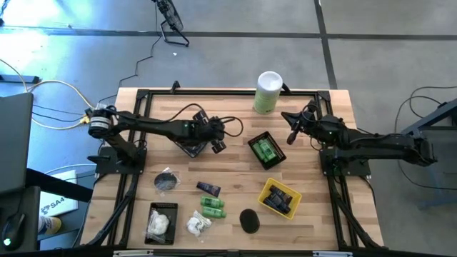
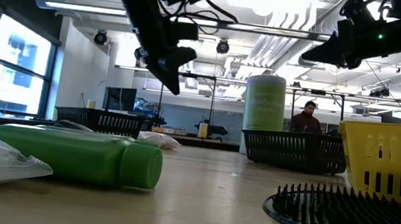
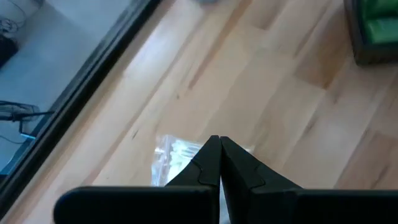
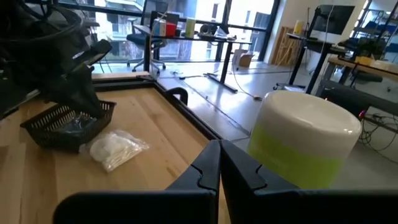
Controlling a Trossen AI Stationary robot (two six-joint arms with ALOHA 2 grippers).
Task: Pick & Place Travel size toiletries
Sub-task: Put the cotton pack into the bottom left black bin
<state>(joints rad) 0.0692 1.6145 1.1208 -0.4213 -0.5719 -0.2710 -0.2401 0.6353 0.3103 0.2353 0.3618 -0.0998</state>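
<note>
My left gripper (image 1: 217, 144) (image 3: 217, 144) hangs shut above the far middle of the table, holding nothing. Below its tips a white crinkly packet (image 3: 173, 154) (image 4: 115, 148) lies flat on the wood, beside a black basket (image 4: 61, 127). My right gripper (image 1: 290, 135) (image 4: 217, 149) is shut and empty, held level at the far right. Other toiletries lie near the front edge: green bottles (image 1: 212, 208) (image 2: 76, 156), a navy tube (image 1: 208, 188), black discs (image 1: 166, 180) and white packets (image 1: 198, 225).
A tall white-and-green canister (image 1: 268, 91) (image 4: 305, 140) stands at the far edge, close to my right gripper. A black basket (image 1: 254, 158) holds green bottles, a yellow basket (image 1: 265, 194) holds dark items, and a black basket (image 1: 151, 211) holds white packets. Bare wood lies mid-table.
</note>
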